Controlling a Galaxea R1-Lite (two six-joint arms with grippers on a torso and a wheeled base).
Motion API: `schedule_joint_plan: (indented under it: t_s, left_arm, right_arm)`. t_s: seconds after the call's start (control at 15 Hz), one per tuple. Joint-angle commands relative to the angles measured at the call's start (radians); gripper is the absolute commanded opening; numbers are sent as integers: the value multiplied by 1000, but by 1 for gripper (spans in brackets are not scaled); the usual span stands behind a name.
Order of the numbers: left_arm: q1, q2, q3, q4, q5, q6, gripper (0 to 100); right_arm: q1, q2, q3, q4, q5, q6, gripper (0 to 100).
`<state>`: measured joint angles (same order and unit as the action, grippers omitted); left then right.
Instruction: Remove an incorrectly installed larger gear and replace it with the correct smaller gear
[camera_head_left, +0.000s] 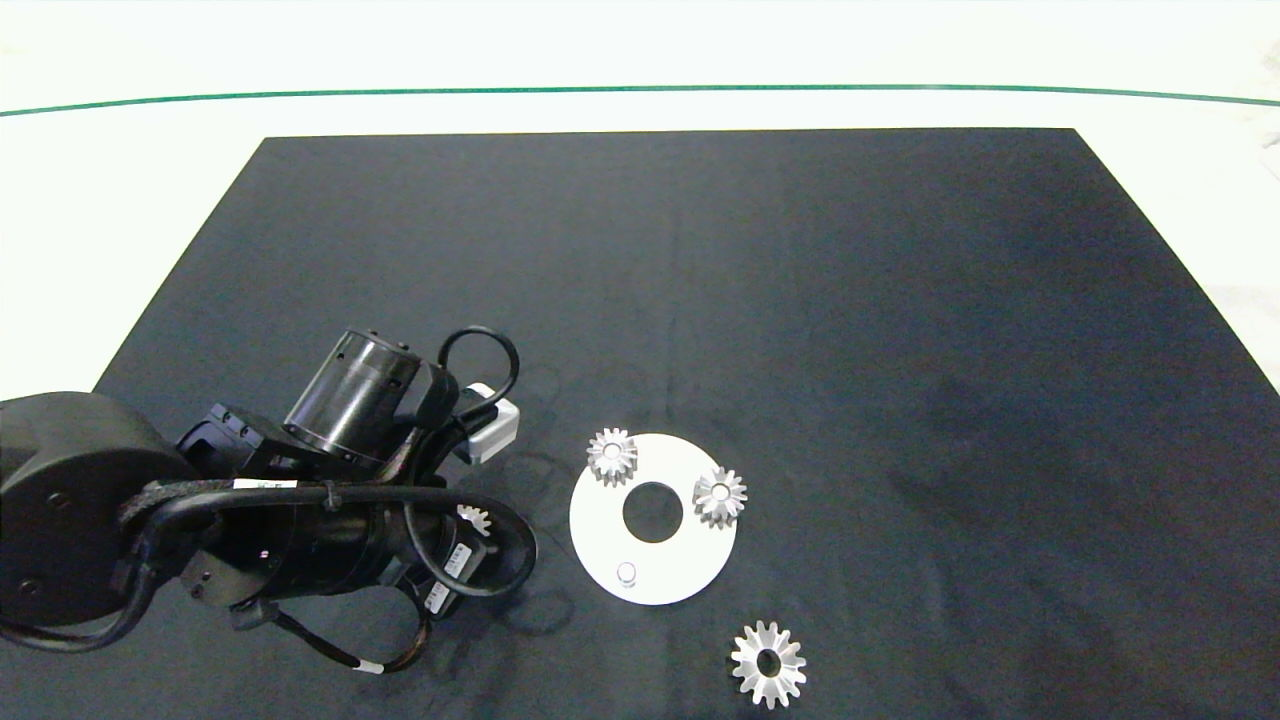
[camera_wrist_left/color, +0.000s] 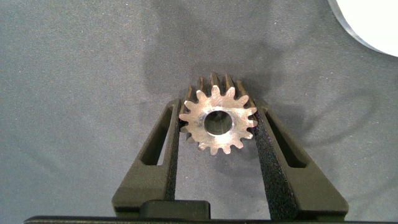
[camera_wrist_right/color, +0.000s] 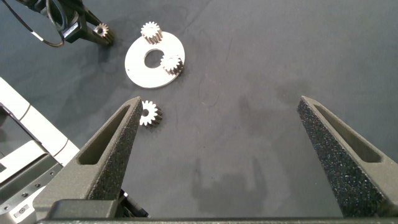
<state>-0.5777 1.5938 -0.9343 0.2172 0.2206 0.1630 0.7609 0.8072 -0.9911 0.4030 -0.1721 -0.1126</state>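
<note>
My left gripper (camera_wrist_left/color: 217, 124) is shut on the smaller gear (camera_wrist_left/color: 217, 120), a short-toothed silver gear pinched between both pads, its bore facing the camera. In the head view this gear (camera_head_left: 473, 518) peeks out under the left arm, just left of the white round plate (camera_head_left: 690, 560). Two more small gears (camera_head_left: 612, 455) (camera_head_left: 720, 496) sit on the plate, and one bare peg (camera_head_left: 627, 573) stands near its front edge. The larger gear (camera_head_left: 768, 663), with long pointed teeth, lies flat on the mat in front of the plate. My right gripper (camera_wrist_right/color: 219, 102) hangs open high above the mat, holding nothing.
A black mat (camera_head_left: 900, 350) covers the white table, with a green line (camera_head_left: 640, 88) along the far side. The left arm's cables (camera_head_left: 480, 345) loop over the mat beside the plate. The right arm is outside the head view.
</note>
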Motion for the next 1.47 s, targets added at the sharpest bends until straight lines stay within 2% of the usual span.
schedule_joint_plan:
  t_s: [0.07,0.33,0.6,0.73,0.93,1.2,1.47]
  left_arm:
    - [-2,-12,5,-1,2,-7,33]
    - [-5,-40,18,1,2,-11,26]
    - [-10,-130,26,2,2,-11,18]
    - [-45,-173,28,7,2,-13,14]
    - [-160,-198,18,16,2,-74,8]
    - [-274,-146,-31,16,2,-76,7]
    - [-294,-23,-115,16,3,-76,7]
  right_arm:
    - [0,3,0,2,-1,-1,100]
    - [0,3,0,2,5,-1,100]
    - [0,-3,0,0,8,-2,100]
    - [0,-6,0,0,8,-2,100]
    - [0,-5,0,0,8,-4,100]
    - [0,-13,0,0,8,-18,100]
    - [0,-13,0,0,6,-24,100]
